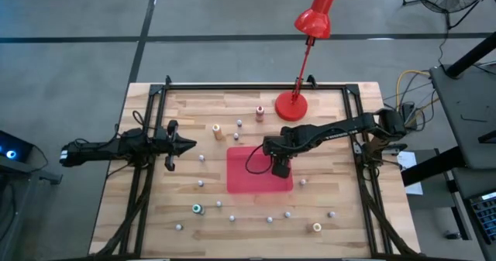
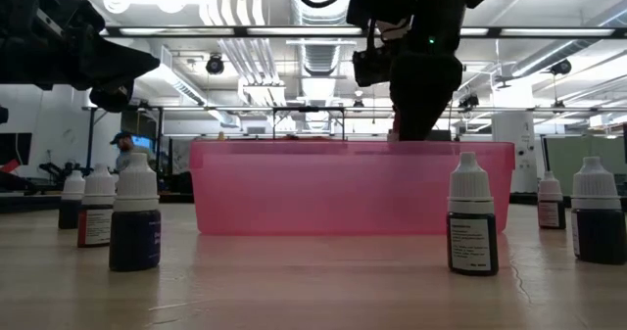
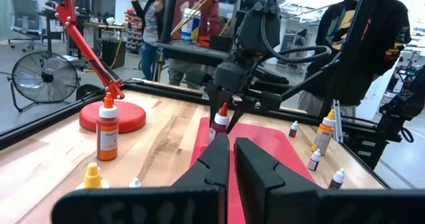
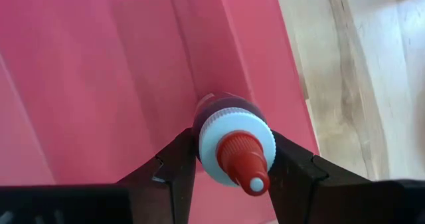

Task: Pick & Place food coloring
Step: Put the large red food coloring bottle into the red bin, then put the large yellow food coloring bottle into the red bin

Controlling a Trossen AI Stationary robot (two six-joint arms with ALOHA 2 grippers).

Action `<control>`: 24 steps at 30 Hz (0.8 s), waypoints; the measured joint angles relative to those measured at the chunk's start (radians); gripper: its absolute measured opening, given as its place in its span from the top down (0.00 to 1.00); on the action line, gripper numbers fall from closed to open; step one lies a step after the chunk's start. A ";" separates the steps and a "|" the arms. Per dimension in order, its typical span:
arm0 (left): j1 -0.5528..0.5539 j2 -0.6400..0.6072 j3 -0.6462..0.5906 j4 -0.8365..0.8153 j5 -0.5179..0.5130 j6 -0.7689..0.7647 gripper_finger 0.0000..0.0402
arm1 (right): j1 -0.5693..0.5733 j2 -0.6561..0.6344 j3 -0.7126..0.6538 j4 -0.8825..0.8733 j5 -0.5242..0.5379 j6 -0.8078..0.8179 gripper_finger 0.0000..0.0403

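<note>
One red-tipped bottle (image 4: 229, 141) sits clamped in the right claw (image 4: 232, 161) over the red tray (image 1: 240, 185) mid-desk; the left claw (image 1: 188, 145), pinched shut and empty, waits near the desk's left edge.

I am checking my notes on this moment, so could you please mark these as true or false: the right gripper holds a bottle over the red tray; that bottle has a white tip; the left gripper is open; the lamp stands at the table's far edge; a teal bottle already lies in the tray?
1. The right gripper holds a bottle over the red tray. True.
2. That bottle has a white tip. False: its tip is red, on a whitish cap.
3. The left gripper is open. False: it is shut, empty, at the table's left side.
4. The red lamp stands at the far edge. True.
5. A teal bottle lies in the tray. False: it stands on the table, outside the tray.
</note>
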 joint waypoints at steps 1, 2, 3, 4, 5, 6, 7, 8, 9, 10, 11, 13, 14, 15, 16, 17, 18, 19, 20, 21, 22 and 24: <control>0.000 0.000 0.000 0.000 0.000 0.000 1.00 | 0.000 0.000 -0.001 0.003 0.000 0.000 0.65; 0.000 0.000 0.000 0.000 0.000 0.000 1.00 | 0.000 -0.001 -0.002 0.007 0.000 0.000 0.65; 0.000 0.000 0.000 0.000 0.000 0.000 1.00 | 0.000 -0.001 -0.002 0.012 0.000 0.000 0.65; 0.000 0.000 0.000 0.000 0.000 0.000 1.00 | 0.000 -0.001 -0.002 0.018 0.000 0.000 0.65; 0.000 0.000 0.000 0.000 0.000 0.000 1.00 | 0.000 -0.001 -0.002 0.020 0.000 -0.002 0.65; 0.000 0.000 0.000 0.000 0.000 0.000 1.00 | 0.000 -0.001 -0.002 0.019 0.000 -0.004 0.65; 0.000 0.000 0.000 0.000 -0.001 0.000 1.00 | 0.000 -0.001 -0.002 0.019 0.000 -0.007 0.65; 0.000 0.000 0.000 0.000 -0.001 0.000 1.00 | 0.000 -0.001 -0.002 0.019 0.000 -0.007 0.64; 0.000 0.000 0.000 0.000 -0.001 0.000 1.00 | 0.000 -0.001 -0.002 0.019 0.000 -0.007 0.63; 0.000 0.000 0.000 0.000 -0.001 0.000 1.00 | 0.000 -0.001 -0.002 0.018 0.000 -0.006 0.61; 0.000 0.000 0.000 0.000 -0.001 0.000 1.00 | 0.000 -0.001 -0.002 0.018 0.001 -0.006 0.59; 0.000 0.000 0.000 -0.001 -0.001 0.000 1.00 | 0.000 -0.001 -0.002 0.016 0.001 -0.007 0.55; 0.000 0.000 0.000 -0.001 -0.001 0.000 1.00 | 0.000 -0.001 -0.002 0.012 0.000 -0.007 0.53; 0.000 0.000 0.000 -0.001 -0.001 0.000 1.00 | 0.000 -0.001 -0.002 0.008 0.000 -0.007 0.51; 0.000 0.000 0.000 -0.001 -0.001 0.000 1.00 | 0.000 -0.002 -0.002 0.004 0.000 -0.007 0.49; 0.000 0.000 0.000 -0.001 -0.001 0.000 1.00 | 0.000 -0.003 -0.002 0.001 0.001 -0.007 0.47; 0.000 0.000 0.000 -0.001 -0.001 0.000 1.00 | 0.001 -0.004 0.001 -0.005 0.003 -0.007 0.45; 0.000 0.000 0.000 -0.001 -0.001 0.000 1.00 | 0.001 -0.006 0.005 -0.011 0.008 -0.008 0.43; 0.000 0.000 0.000 -0.001 -0.001 0.000 1.00 | 0.000 -0.007 0.010 -0.016 0.011 -0.012 0.41; 0.000 0.000 0.000 -0.001 -0.001 0.000 1.00 | 0.000 -0.008 0.014 -0.019 0.012 -0.020 0.39; 0.000 0.000 0.000 -0.001 -0.001 0.000 1.00 | 0.000 -0.009 0.019 -0.021 0.012 -0.024 0.36; 0.000 0.000 0.000 -0.001 -0.001 0.000 1.00 | 0.000 -0.009 0.034 -0.033 0.008 -0.030 0.32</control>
